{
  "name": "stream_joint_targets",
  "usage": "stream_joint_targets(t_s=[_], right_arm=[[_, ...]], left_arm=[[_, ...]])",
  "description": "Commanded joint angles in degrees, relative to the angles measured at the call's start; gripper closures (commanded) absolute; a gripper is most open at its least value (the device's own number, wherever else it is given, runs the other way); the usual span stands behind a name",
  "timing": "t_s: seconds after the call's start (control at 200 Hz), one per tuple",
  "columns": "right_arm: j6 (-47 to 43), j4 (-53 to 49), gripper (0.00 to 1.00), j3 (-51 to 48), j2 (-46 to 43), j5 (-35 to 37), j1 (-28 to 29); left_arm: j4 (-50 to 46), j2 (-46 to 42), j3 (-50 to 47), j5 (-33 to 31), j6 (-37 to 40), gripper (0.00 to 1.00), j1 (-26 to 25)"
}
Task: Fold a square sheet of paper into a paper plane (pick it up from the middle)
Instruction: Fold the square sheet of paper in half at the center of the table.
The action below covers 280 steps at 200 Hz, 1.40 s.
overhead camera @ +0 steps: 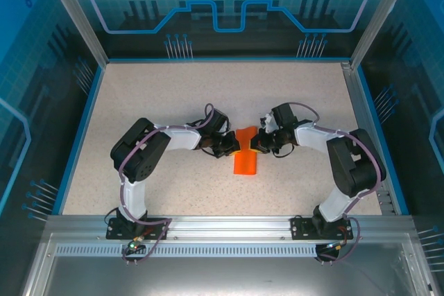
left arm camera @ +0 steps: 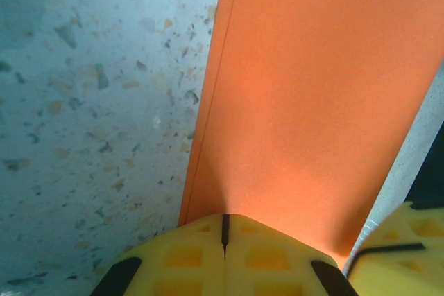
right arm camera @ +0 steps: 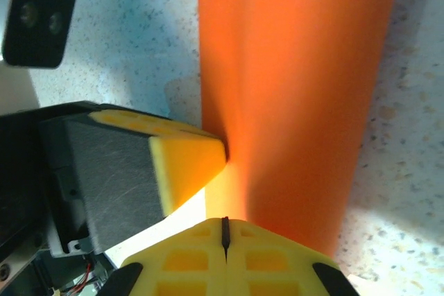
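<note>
The square sheet of paper (overhead camera: 245,161) is bright orange and folded into a narrow strip at the middle of the table. My left gripper (overhead camera: 231,145) meets its middle from the left, my right gripper (overhead camera: 259,142) from the right. In the left wrist view the left gripper (left arm camera: 225,218) is shut, and the orange paper (left arm camera: 312,102) runs out from its tips. In the right wrist view the right gripper (right arm camera: 224,221) is shut too, with the paper (right arm camera: 298,88) rising from its tips. A yellow finger (right arm camera: 187,157) of the left gripper touches the paper's edge there.
The speckled beige table (overhead camera: 173,102) is ringed by a blue rim and transparent walls (overhead camera: 229,12). Both arm bases (overhead camera: 139,227) are bolted to the metal rail at the near edge. The two grippers stand almost tip to tip.
</note>
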Motion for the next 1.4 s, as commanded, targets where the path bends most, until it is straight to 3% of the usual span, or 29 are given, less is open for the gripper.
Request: stream_joint_targets(t_s=[0.0, 0.505, 0.845, 1.396], right_arm=[[-1.01, 1.35, 1.0, -1.27, 1.83, -1.84, -1.63], [-5.85, 2.35, 1.0, -6.08, 7.3, 0.5, -3.55], [-5.81, 5.37, 1.0, -7.13, 0.18, -8.62, -4.22], [-7.1, 6.83, 1.0, -12.38, 3.15, -7.31, -3.8]], left_arm=[[-5.69, 2.56, -0.09, -2.66, 1.47, 1.0, -0.83], [-6.11, 3.0, -0.09, -2.66, 1.86, 1.0, -0.77], [-6.36, 3.0, -0.32, -2.7, 1.95, 1.0, -0.8], [-6.5, 2.99, -0.27, -2.66, 1.98, 1.0, -0.83]])
